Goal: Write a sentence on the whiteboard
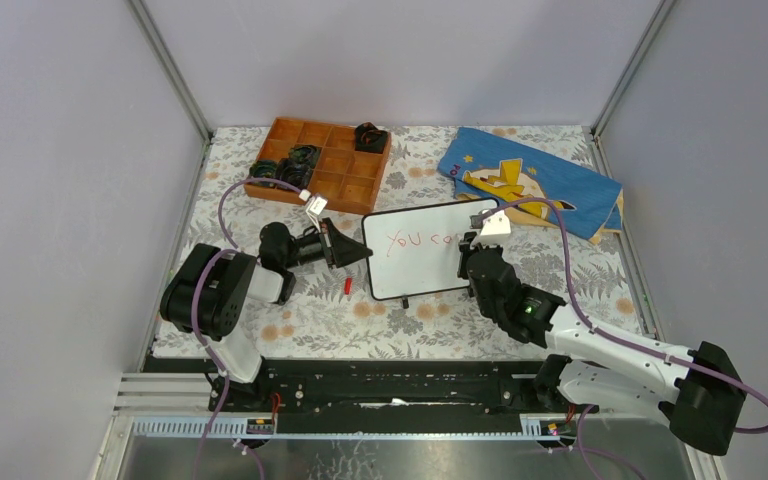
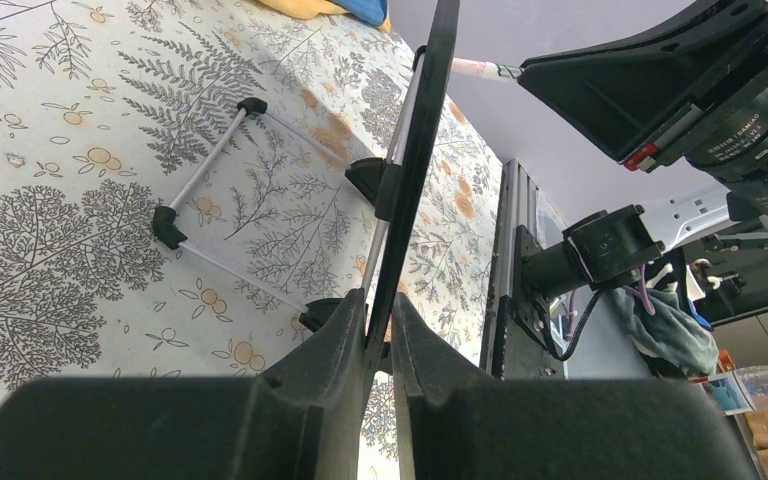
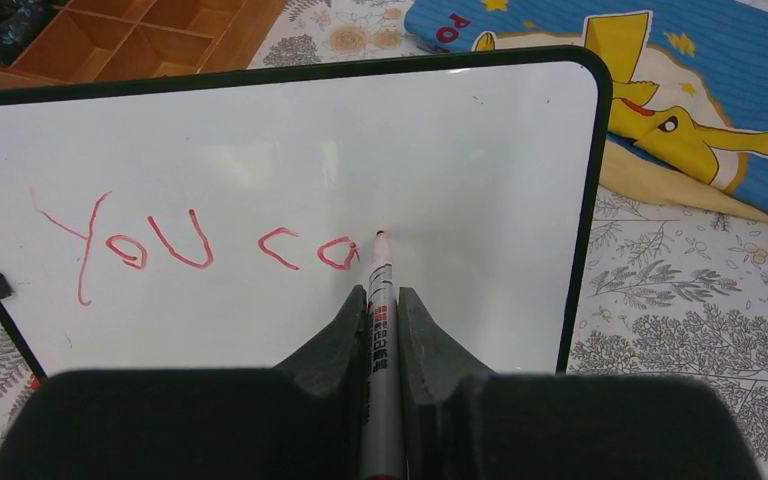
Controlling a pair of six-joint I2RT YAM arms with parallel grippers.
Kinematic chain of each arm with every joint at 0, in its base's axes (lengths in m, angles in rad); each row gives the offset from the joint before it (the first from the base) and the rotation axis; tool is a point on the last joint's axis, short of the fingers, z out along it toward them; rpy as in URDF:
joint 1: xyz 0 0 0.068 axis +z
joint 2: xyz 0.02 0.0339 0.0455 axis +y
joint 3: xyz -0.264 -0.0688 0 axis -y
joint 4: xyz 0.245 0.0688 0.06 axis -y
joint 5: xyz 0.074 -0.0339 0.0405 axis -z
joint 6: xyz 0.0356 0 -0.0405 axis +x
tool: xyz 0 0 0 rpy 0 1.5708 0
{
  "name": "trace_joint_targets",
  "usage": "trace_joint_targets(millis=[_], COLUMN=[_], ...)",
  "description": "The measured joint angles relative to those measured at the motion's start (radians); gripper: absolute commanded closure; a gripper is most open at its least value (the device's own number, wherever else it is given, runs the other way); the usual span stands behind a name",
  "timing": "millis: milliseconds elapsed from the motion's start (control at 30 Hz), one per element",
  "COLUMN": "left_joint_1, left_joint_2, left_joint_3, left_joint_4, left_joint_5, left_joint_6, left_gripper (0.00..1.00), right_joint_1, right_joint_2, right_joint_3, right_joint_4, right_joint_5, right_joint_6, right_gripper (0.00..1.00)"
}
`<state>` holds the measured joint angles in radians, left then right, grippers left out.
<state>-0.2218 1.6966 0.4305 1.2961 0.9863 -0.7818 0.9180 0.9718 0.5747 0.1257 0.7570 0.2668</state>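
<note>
board (image 1: 420,250) is standing tilted on the desk (image 1: 310,320), near the middle, between the two arms. its white face is leaning back and facing the right arm.

left gripper (image 1: 352,247) is pinching the board's left edge. in the left wrist view the board (image 2: 422,130) is showing edge-on, its frame running down into the gripper (image 2: 378,330), whose fingers (image 2: 335,345) are pressing on both sides with only the frame between them. the wire stand (image 2: 168,225) is resting on the desk behind the board.

right gripper (image 1: 472,262) is sitting at the board's right half. in the right wrist view this gripper (image 3: 384,310) is clamping narrowly on a marker (image 3: 378,300), which is pointing forward, its red tip touching the board (image 3: 360,150) just right of the last letter.

writing (image 3: 200,250) is reading "you ca" in thin red strokes, in one line across the middle of the face; the top view is showing the same red line (image 1: 412,240). the board's lower half is blank.

a small red piece (image 1: 348,285) is lying on the desk just beside the board's lower left corner, below the left gripper. a brown tray (image 1: 320,160) with compartments is sitting at the far left, some black parts in it. a blue cloth (image 1: 535,180) with a yellow figure is lying at the far right, just behind the board's top right corner; cannot tell whether they are touching.
</note>
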Motion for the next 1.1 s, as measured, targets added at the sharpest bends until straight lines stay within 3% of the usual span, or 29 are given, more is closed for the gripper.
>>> trace_joint_targets(millis=[1100], left_joint_1=[-0.005], left_joint_2=[-0.004], left_joint_3=[0.0], left_joint_4=[-0.015], left_joint_5=[0.0], left_joint_6=[0.009], left_gripper=[0.8], right_joint_1=[-0.002], right_joint_2=[-0.011], right_joint_3=[-0.019], right_joint_4=[-0.034], right_joint_5=[-0.043], right_joint_6=[0.054], right_gripper=[1.0])
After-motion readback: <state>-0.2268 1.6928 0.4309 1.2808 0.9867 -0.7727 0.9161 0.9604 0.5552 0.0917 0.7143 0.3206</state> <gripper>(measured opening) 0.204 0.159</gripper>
